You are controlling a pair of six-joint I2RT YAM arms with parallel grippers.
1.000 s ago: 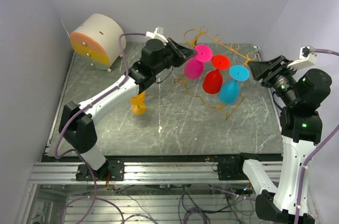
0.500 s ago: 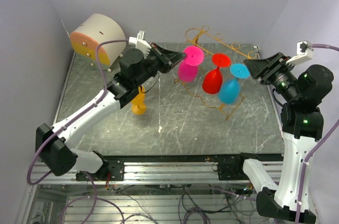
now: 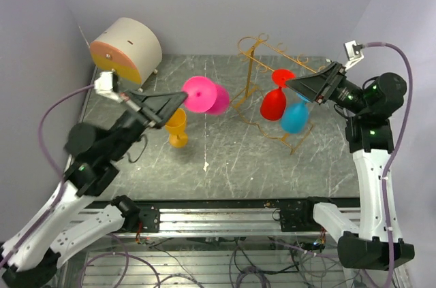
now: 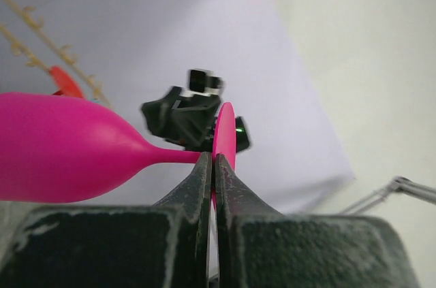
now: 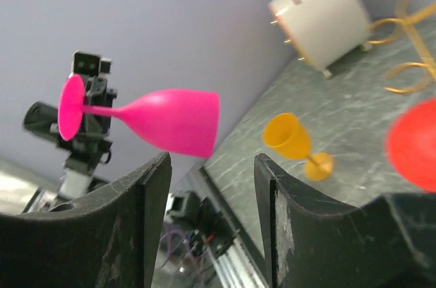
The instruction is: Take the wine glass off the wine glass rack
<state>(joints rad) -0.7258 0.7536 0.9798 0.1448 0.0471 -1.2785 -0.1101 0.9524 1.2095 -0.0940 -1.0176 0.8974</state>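
A pink wine glass [image 3: 204, 95] hangs sideways in the air, left of the gold wine glass rack [image 3: 253, 48] and apart from it. My left gripper [image 3: 180, 99] is shut on the rim of its round foot [image 4: 223, 139], with the bowl [image 4: 61, 148] pointing left in the left wrist view. A red glass [image 3: 273, 104] and a blue glass [image 3: 294, 118] still hang from the rack's rails. My right gripper [image 3: 289, 84] stands open and empty above their feet, pointing left. In its own view the pink glass [image 5: 170, 121] floats beyond the fingers [image 5: 153, 186].
A yellow glass [image 3: 178, 128] stands upright on the table left of the rack. The round cream-and-orange drawer box [image 3: 126, 50] sits at the back left. Grey walls close the table on three sides.
My left arm has drawn back to the left and carried the pink glass off the rack. My right gripper has swung left over the rack and opened a little wider.
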